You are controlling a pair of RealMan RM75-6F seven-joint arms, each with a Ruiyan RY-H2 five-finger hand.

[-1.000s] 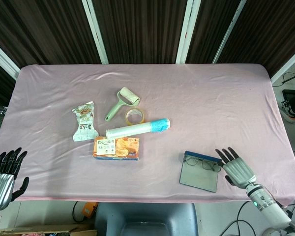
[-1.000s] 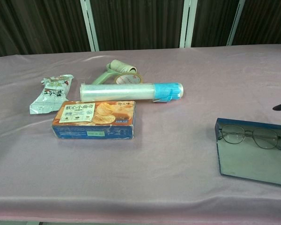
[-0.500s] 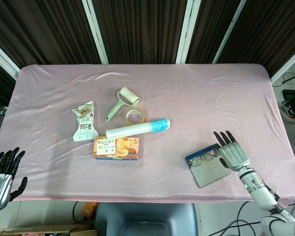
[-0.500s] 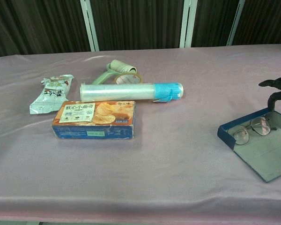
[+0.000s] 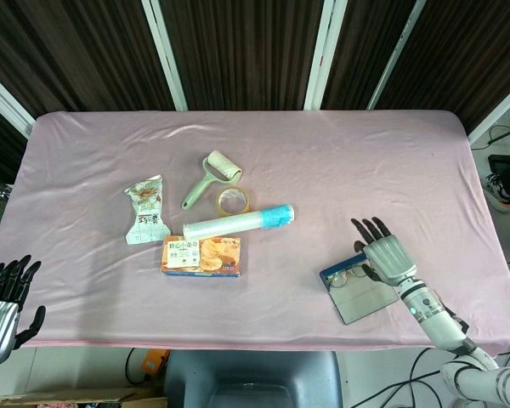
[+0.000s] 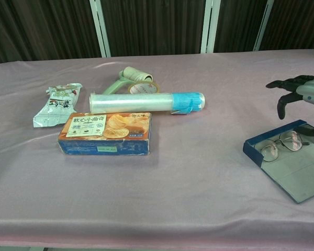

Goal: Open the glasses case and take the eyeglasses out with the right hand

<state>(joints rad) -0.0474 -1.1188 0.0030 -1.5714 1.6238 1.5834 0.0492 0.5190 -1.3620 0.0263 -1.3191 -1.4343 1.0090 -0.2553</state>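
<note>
Open glasses case (image 6: 290, 170), near right: eyeglasses (image 6: 281, 145) inside; right hand (image 5: 386, 256) above them, fingers spread, empty; left hand (image 5: 2, 299) likewise.

Right hand (image 5: 388, 258) moved up-left over the far end of glasses case (image 6: 288, 166), thumb still reaching over it in chest view, fingers spread. Case got rotated from square-on to angled under the hand and shifted slightly farther away; eyeglasses (image 6: 280, 145) turned along with it.
</note>
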